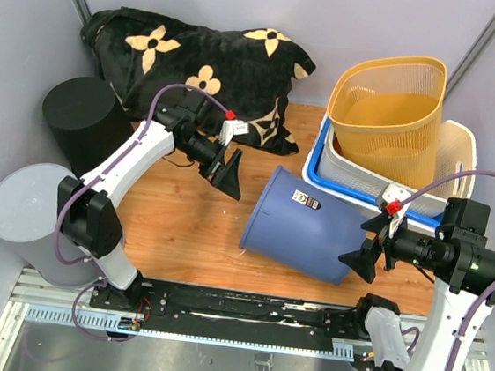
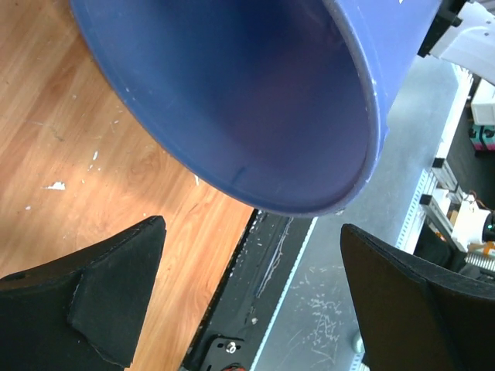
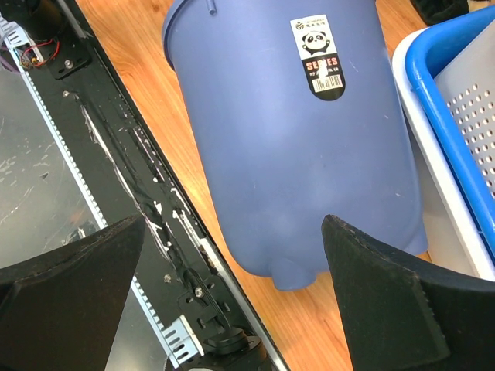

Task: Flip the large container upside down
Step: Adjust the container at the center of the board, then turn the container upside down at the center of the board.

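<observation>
Wooden tabletop (image 1: 181, 232) is seen with the large blue container (image 1: 305, 223) laid on its side at centre, mouth turned toward the left arm and base close to the stacked baskets (image 1: 318, 168). Left gripper (image 1: 228, 176) is held off the mouth, fingers spread, nothing gripped. Right gripper (image 1: 365, 244) is held just beside the base, fingers spread, empty.

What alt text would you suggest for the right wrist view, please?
A large blue bin lies on its side on a wooden table, base toward the camera, panda label facing up. The right gripper stands wide open in the foreground, not touching it. A blue-rimmed white basket sits at right, a black rail at left.
</observation>
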{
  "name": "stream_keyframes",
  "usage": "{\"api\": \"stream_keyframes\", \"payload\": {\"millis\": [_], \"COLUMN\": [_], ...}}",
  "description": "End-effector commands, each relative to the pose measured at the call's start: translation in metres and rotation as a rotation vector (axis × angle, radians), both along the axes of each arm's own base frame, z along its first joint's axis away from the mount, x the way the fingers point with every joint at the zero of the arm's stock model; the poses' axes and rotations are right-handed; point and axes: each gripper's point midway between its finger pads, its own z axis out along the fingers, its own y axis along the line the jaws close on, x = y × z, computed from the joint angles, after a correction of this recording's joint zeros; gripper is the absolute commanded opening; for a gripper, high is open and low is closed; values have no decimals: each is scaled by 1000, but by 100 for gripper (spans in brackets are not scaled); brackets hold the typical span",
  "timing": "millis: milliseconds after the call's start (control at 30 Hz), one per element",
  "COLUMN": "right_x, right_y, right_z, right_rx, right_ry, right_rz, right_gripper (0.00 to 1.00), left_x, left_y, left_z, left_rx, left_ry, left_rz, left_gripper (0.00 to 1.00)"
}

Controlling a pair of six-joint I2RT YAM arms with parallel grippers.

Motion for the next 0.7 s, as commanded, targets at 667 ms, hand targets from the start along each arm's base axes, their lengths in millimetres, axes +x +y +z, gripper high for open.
{"api": "stream_keyframes", "payload": {"millis": [667], "right_x": [-8], "right_y": [1], "right_z": [-4], "right_rx": [-8], "right_ry": [22], "right_rz": [-2], "right_gripper": [99], "left_x": [-38], "left_y": [-57], "left_z": [26], "left_rx": [-104], "left_ry": [-13], "left_rz": [-197], "left_gripper": [99]}}
